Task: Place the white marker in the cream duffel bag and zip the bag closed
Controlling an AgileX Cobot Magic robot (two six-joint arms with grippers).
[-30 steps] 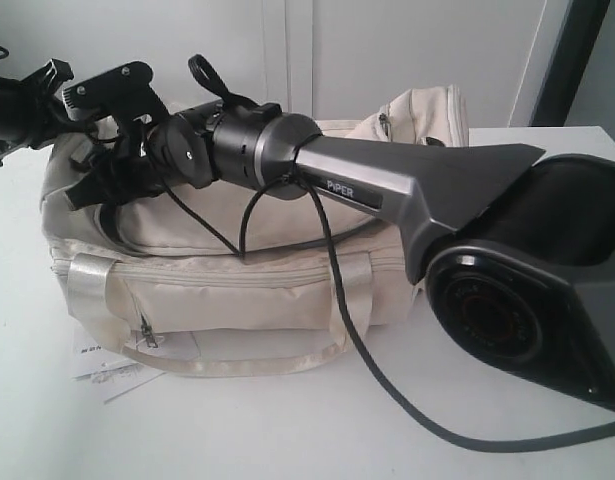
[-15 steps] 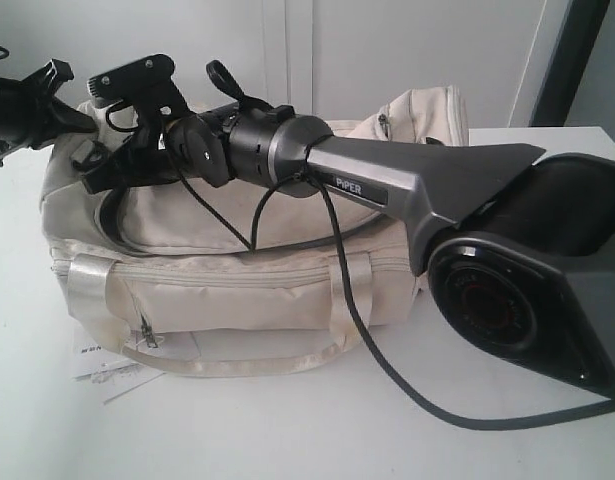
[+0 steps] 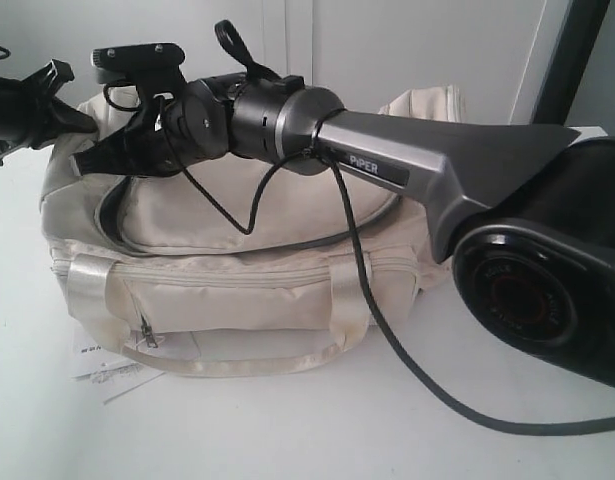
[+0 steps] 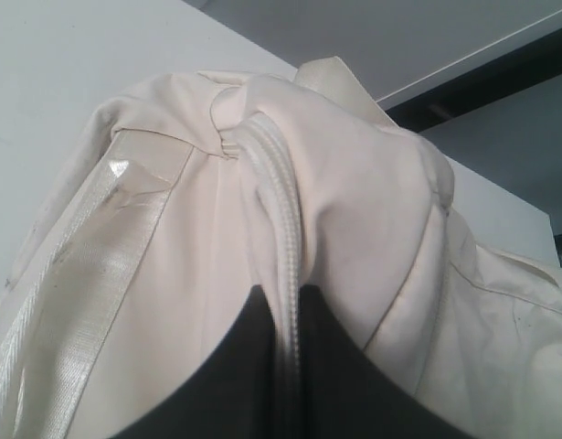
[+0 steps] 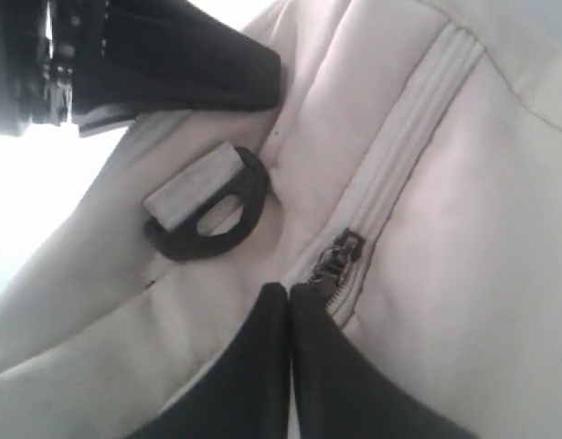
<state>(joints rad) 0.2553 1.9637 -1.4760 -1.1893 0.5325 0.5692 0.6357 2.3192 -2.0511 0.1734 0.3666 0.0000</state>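
Outside: no marker in sight, probably already inside the bag [image 3: 237,290]; zipping yet to do. Bare table [image 3: 287,430] in front. Left wrist: left gripper [image 4: 282,302] clamped on the bag's end seam. Right wrist: right gripper [image 5: 288,302] pinched together at the zip slider [image 5: 340,256], black ring [image 5: 207,215] just beside; tight quarters.

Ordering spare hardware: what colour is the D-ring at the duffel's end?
The D-ring is black, on a grey webbing tab; right wrist view shows it best.
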